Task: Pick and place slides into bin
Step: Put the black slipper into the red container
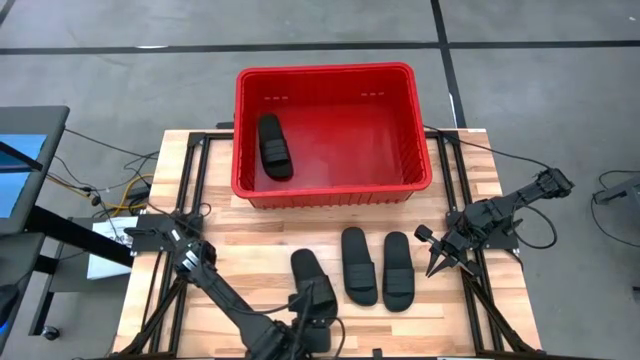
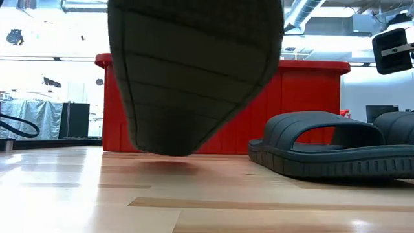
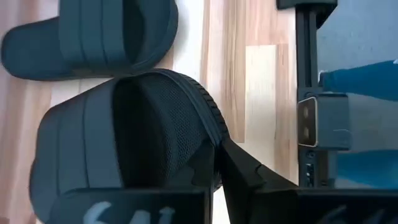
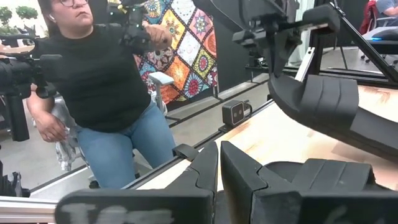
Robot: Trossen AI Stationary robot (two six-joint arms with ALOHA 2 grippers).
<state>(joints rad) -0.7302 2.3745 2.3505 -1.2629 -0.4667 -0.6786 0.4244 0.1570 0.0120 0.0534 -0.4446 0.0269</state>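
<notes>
Black slide [image 1: 308, 272] in left jaws [image 1: 318, 298], off table [image 1: 250, 240].

Four black slides in all: one [image 1: 274, 146] lies inside the single red bin [image 1: 330, 190], one [image 1: 311, 282] is at the left arm's fingers [image 1: 318, 300], and two [image 1: 359, 264] [image 1: 397, 269] lie between both arms' fingers.

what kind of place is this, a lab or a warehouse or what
Probably a robotics lab or workshop: a wooden table on a bare concrete floor, exposed ceiling ducts, and a person seated beside the rig.
</notes>
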